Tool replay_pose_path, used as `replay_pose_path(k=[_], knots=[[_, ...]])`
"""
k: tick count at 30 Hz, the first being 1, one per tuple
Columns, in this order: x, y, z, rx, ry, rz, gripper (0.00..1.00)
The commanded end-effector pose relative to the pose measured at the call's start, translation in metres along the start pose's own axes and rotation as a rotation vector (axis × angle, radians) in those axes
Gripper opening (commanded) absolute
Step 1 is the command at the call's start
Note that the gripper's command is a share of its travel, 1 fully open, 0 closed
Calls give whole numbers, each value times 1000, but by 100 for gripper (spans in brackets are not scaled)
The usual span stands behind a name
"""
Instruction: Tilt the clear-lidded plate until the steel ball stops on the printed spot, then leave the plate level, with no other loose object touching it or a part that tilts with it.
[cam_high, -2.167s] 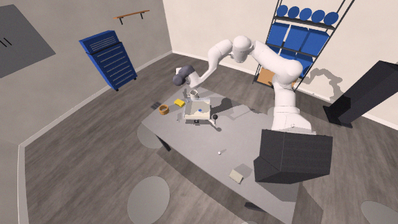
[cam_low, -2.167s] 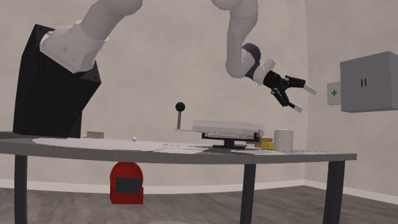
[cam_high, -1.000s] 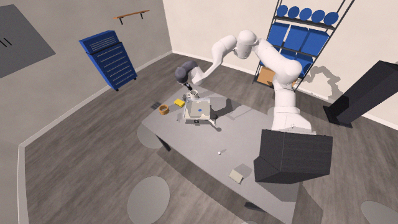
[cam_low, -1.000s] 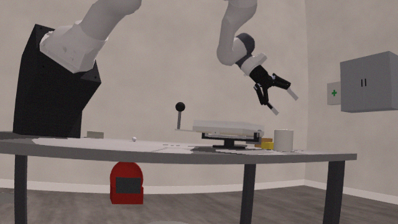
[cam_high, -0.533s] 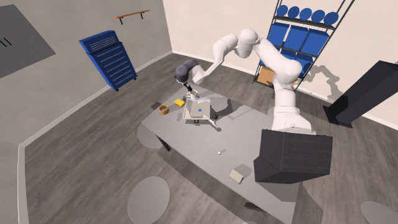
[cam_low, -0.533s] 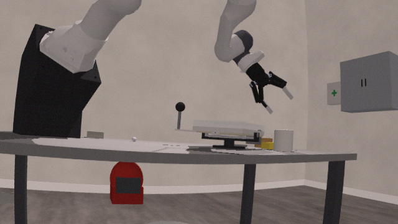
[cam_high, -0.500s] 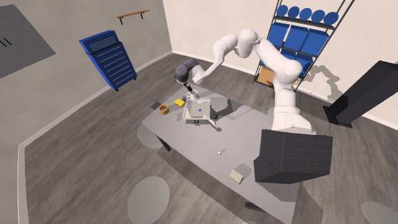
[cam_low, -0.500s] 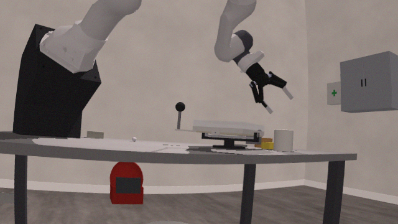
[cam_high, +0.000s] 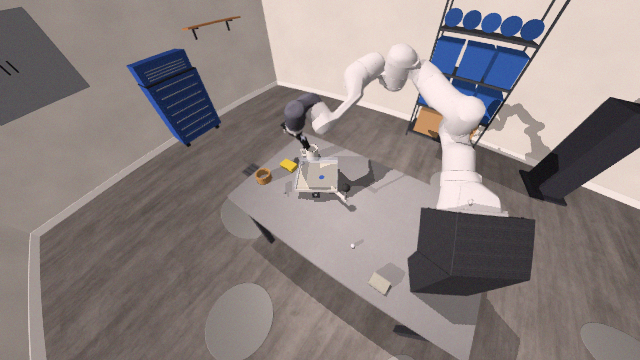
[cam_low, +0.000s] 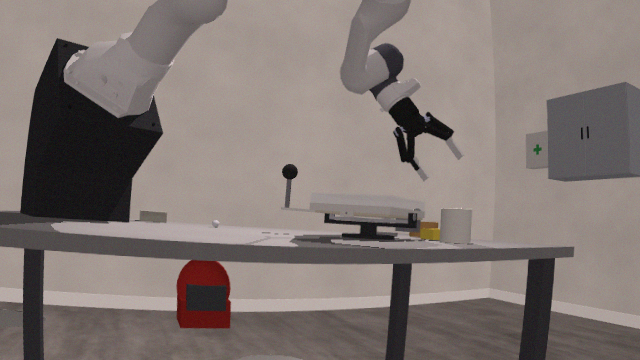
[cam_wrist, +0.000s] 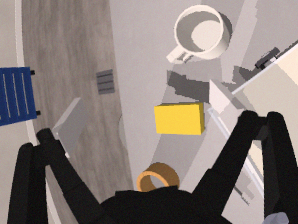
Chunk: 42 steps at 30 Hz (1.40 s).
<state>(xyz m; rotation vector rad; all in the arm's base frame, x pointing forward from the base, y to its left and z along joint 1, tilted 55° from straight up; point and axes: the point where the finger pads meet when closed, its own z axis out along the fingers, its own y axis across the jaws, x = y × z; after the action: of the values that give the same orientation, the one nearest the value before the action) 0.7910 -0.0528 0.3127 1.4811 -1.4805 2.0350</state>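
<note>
The clear-lidded plate (cam_high: 317, 175) sits on a black stand at the far end of the table, with a blue printed spot (cam_high: 321, 176) near its middle. In the side view the plate (cam_low: 367, 204) looks about level. A lever with a black knob (cam_low: 289, 171) stands upright at the plate's edge. I cannot make out the steel ball under the lid. My gripper (cam_low: 440, 164) is open and empty. It hangs in the air above the plate's far edge, pointing down towards the yellow block.
Beside the plate stand the white mug (cam_wrist: 200, 32), a yellow block (cam_wrist: 178, 119) and an orange ring (cam_wrist: 158, 179). A small white ball (cam_high: 352, 245) and a beige block (cam_high: 380, 283) lie nearer the arm's base. A large black box (cam_high: 470, 250) is at the table's end.
</note>
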Motion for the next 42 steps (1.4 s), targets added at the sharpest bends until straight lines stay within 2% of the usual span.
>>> replay_pose_path(k=[1,6,7,15,16,24,25,35,36,42], knots=[[-7,3,-8,-8,-29,10,100],[-7,3,-8,-8,-29,10,100],[-16,11,-23,-25,-70,13,100],[-16,11,-23,-25,-70,13,100],[-22,25,-32,-48,-98,22,100],[-22,25,-32,-48,-98,22,100],[-27,38,-42,-72,-124,31,100],[-27,38,-42,-72,-124,31,100],[-32,52,-52,-96,-149,40,100],[-32,52,-52,-96,-149,40,100]])
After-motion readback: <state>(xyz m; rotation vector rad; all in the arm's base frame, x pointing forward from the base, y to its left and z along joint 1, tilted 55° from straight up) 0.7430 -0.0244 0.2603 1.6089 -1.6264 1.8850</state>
